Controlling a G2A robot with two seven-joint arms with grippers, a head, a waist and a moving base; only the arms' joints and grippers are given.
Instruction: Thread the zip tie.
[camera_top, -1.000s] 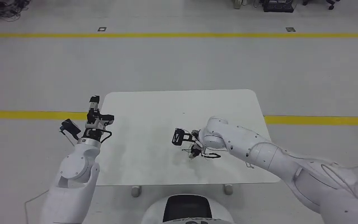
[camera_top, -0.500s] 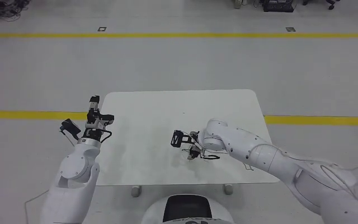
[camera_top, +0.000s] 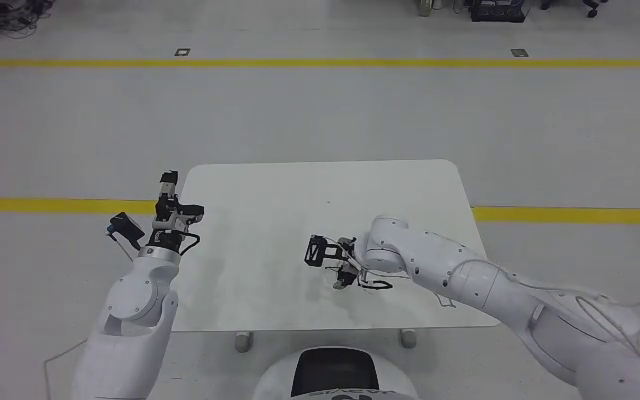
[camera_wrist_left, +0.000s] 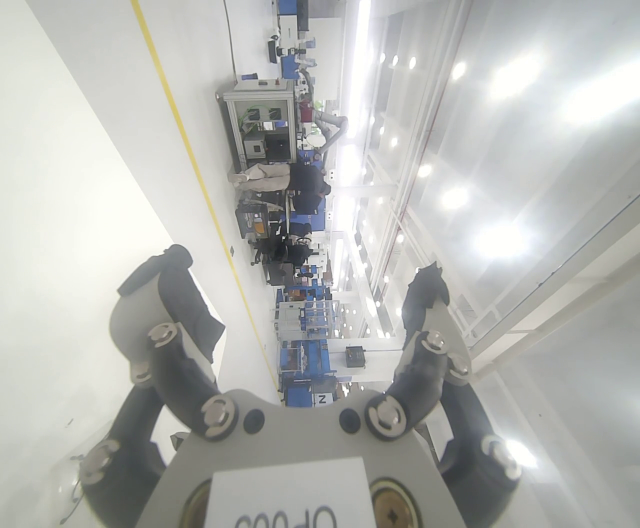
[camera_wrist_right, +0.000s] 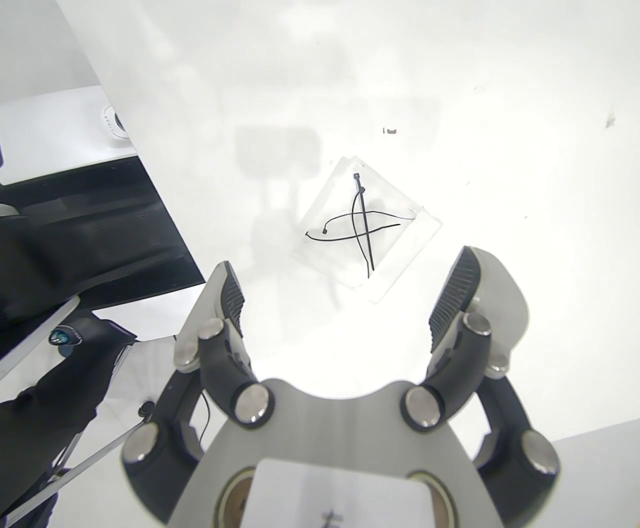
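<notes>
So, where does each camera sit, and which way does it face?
Top view: sits above the arms, faces down on the white rectangular table; both white arms show.
Left wrist view: sits on the left wrist, faces across the hall along the yellow floor line; its open left gripper shows.
Right wrist view: sits on the right wrist, faces down at thin black zip ties in a clear square tray; its open right gripper shows.
Shared: top and right wrist views both show the table.

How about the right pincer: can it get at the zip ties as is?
Probably yes: the right pincer is open and pointed at the zip ties, which lie crossed in a clear tray on the table; nothing stands between them.
</notes>
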